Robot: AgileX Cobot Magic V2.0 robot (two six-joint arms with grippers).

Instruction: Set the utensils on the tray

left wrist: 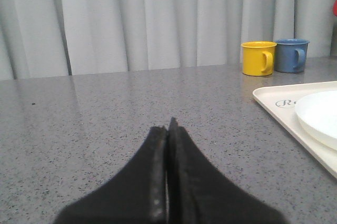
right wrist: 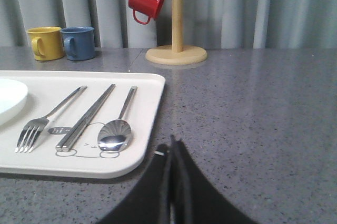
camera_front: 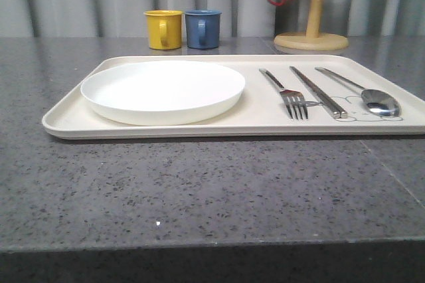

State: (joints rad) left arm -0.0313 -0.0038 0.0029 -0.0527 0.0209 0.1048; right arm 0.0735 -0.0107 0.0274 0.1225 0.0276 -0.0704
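Both tools, left and right, rest closed and empty; thin fork, sticks, spoon probably slippery, best pinched mid-handle.

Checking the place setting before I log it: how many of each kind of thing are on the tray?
Plate: 1
Fork: 1
Chopsticks: 1 pair, lying together
Spoon: 1
Total on the tray: 4 kinds, 5 pieces

Polished metal fork, sticks and spoon lie on a matt cream tray; the plate looks smooth, the table speckled grey stone.
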